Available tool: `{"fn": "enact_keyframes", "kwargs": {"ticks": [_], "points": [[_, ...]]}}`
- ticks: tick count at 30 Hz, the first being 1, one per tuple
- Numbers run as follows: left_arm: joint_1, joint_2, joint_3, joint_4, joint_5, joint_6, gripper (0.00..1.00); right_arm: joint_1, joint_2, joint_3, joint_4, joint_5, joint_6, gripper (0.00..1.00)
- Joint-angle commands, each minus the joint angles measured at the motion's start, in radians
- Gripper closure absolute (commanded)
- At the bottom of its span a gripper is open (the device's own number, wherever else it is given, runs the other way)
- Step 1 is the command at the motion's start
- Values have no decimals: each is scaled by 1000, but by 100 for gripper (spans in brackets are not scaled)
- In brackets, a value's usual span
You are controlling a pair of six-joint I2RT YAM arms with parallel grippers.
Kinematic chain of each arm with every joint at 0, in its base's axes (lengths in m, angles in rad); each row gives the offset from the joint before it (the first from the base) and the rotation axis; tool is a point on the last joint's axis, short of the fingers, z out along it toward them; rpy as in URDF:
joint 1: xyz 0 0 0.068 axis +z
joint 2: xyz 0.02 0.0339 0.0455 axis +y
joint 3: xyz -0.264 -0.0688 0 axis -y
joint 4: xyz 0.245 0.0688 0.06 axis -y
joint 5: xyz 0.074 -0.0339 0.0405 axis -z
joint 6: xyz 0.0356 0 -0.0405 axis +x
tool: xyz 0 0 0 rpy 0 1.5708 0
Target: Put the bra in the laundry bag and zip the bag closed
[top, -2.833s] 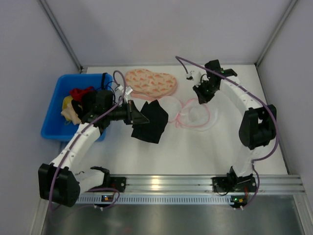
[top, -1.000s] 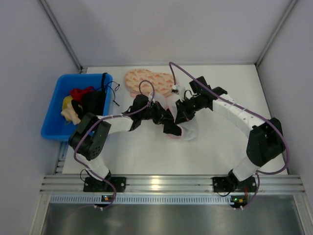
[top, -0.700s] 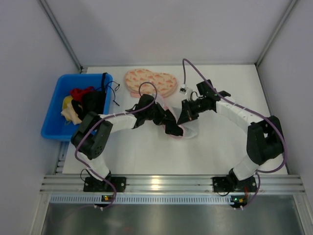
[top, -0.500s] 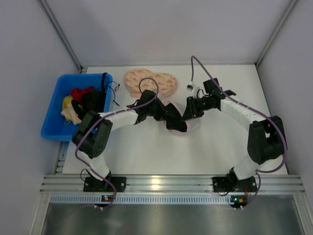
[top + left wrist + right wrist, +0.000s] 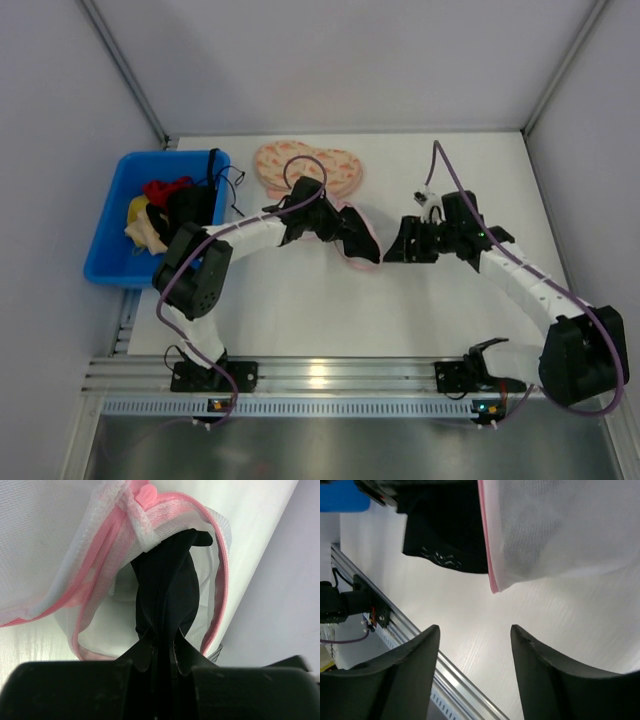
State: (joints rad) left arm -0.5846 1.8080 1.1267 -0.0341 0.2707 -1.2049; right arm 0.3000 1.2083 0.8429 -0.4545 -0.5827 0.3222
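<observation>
The black bra hangs from my left gripper, which is shut on it. Its lower end sits inside the open mouth of the laundry bag, a white mesh pouch with a pink zip rim. From above, the left gripper and bra cover most of the bag at the table's centre. My right gripper stands open just right of the bag, holding nothing. In the right wrist view its jaws are spread over bare table, below the bag's mesh and the bra.
A peach-pink patterned heart-shaped cloth lies behind the left arm. A blue bin with clothes sits at the far left. The metal rail runs along the near edge. Walls close in the back and both sides.
My right gripper has opened, let go of the bag and drawn back to the right. The left gripper has carried the bra rightwards into the bag's mouth.
</observation>
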Motion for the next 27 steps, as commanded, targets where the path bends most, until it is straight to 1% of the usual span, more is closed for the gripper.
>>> {"fn": "enact_keyframes", "kwargs": {"ticks": [1, 2, 3, 4, 5, 6, 8, 11, 15, 18, 21, 25, 26, 27], "points": [[-4, 22, 47, 8, -28, -61, 100, 56, 7, -88, 144, 69, 207, 44], [-6, 28, 51, 7, -27, -62, 100, 79, -1, -106, 216, 114, 237, 45], [-6, 31, 61, 10, -27, -70, 100, 89, -18, -148, 255, 135, 302, 46], [-4, 37, 64, 7, -25, -76, 100, 105, -21, -157, 273, 171, 328, 46], [-4, 45, 68, 8, -25, -81, 100, 146, -20, -165, 289, 249, 350, 46], [-4, 50, 76, 8, -22, -84, 100, 166, 0, -169, 309, 282, 385, 47], [-6, 59, 82, 8, -24, -87, 100, 214, 40, -166, 332, 351, 409, 48], [-7, 60, 82, 10, -24, -93, 100, 228, 112, -153, 361, 432, 423, 54], [-4, 57, 79, 10, -21, -99, 100, 226, 227, -93, 350, 477, 429, 60], [0, 56, 76, 13, -14, -110, 100, 218, 272, -61, 362, 494, 443, 64], [3, 53, 67, 19, -5, -120, 100, 214, 298, -35, 378, 495, 472, 67], [8, 51, 56, 25, 2, -134, 100, 212, 300, -36, 422, 477, 511, 68], [11, 50, 50, 55, 7, -137, 100, 211, 301, -39, 434, 472, 518, 70], [12, 50, 50, 57, 10, -143, 100, 211, 306, -44, 436, 468, 528, 80]]}}
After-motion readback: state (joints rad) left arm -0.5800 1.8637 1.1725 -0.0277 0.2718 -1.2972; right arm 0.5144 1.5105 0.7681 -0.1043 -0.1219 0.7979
